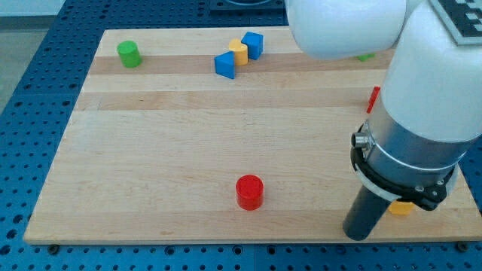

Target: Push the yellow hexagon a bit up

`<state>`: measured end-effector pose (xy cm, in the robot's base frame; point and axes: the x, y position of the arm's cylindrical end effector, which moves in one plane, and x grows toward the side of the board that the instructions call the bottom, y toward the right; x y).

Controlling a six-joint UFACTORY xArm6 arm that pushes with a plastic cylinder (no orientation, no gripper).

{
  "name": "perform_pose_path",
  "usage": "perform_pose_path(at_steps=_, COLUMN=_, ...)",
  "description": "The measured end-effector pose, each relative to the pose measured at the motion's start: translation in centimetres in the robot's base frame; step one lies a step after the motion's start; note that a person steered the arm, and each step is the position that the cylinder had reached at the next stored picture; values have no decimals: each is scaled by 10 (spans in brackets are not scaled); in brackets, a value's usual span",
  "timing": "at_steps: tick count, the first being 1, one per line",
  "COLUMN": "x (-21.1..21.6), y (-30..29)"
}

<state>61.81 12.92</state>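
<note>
- My tip (359, 235), a bare rod holding nothing, rests at the view's bottom right.
- Get below the yellow hexagon (239, 52), partly hidden by the arm, then nudge gently upward.

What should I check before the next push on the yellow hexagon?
1. Target identified: ok. The near yellow block is partly hidden under the arm; the top yellow block is a heart.
2. My tip visible: ok.
3. Tip straight beneath the near yellow block: not ok; it sits to the lower left.
4. Upward path: cannot tell; a red block is partly hidden.
5. Red cylinder out of the way: ok.
</note>
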Motion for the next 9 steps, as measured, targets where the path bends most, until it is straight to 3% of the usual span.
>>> perform_pose_path(at_steps=9, x=0, y=-7)
